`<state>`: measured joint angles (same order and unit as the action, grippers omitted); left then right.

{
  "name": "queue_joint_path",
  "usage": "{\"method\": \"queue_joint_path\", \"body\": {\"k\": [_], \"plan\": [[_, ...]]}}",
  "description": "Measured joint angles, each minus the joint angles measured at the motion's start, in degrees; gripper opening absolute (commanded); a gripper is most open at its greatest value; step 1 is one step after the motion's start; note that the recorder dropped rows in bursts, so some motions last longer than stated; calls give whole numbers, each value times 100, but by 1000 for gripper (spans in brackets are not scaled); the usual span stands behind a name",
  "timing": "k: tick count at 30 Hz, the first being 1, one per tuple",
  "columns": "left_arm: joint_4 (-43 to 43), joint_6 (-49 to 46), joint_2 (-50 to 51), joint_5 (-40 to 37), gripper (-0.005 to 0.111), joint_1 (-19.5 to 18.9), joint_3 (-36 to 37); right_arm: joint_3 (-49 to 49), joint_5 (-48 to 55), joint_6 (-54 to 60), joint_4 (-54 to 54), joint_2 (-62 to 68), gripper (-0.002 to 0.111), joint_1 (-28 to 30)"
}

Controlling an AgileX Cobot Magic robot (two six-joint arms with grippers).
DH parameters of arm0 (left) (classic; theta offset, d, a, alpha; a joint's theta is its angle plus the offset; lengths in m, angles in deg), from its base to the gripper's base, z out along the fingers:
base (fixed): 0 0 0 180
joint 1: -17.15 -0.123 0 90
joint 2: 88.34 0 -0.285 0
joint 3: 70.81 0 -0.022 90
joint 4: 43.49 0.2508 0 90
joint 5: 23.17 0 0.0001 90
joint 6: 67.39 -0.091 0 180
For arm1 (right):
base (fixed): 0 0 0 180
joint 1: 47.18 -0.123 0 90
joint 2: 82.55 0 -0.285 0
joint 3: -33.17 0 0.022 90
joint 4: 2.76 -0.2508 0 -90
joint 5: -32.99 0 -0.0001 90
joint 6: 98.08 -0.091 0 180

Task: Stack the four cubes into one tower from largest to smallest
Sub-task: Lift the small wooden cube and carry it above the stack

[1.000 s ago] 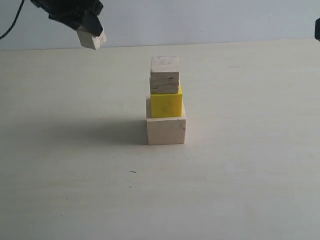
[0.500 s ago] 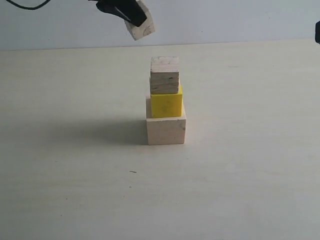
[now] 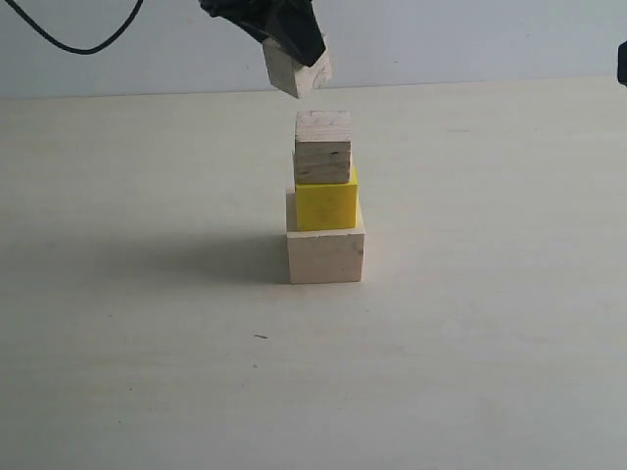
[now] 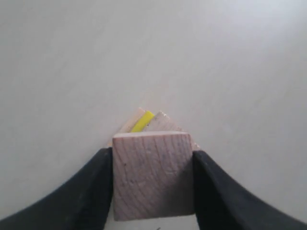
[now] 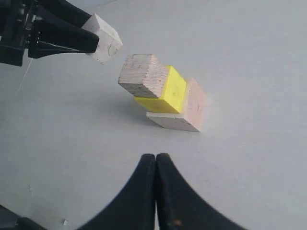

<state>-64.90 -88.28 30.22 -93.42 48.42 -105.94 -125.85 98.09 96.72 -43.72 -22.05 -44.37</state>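
Left claw (image 3: 292, 44) was clamped on the smallest pale cube (image 3: 297, 70), which hung tilted in the air just above the stack (image 3: 324, 196), a touch to its left in the exterior view, not touching. On the counter (image 3: 490, 343), the grainy wood cube (image 3: 322, 147) sat on the yellow cube (image 3: 326, 204), which sat on the large pale base cube (image 3: 325, 255). Right claw (image 5: 156, 167) hung apart, jaws pressed together, empty.

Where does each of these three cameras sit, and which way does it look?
Exterior view: off the arms, side-on to the three-cube stack; left claw, top, holds the smallest cube.
Left wrist view: on left arm, looking down past its claw and cube onto the stack.
Right wrist view: on right arm, over the shut right claw, toward the stack.
All share stack and held cube.
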Motion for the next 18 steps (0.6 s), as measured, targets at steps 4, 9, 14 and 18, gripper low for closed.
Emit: {"method": "queue_joint_path", "body": {"k": [4, 9, 14, 18], "plan": [[213, 1179, 0, 0, 0, 38, -158, 0, 0, 0, 65, 0, 0, 0], [249, 2228, -10, 0, 0, 187, -185, 0, 0, 0, 108, 0, 0, 0], [721, 3010, -10, 39, 0, 632, -185, 0, 0, 0, 121, 0, 0, 0], [1811, 4014, -10, 37, 0, 1098, -185, 0, 0, 0, 162, 0, 0, -37]]}}
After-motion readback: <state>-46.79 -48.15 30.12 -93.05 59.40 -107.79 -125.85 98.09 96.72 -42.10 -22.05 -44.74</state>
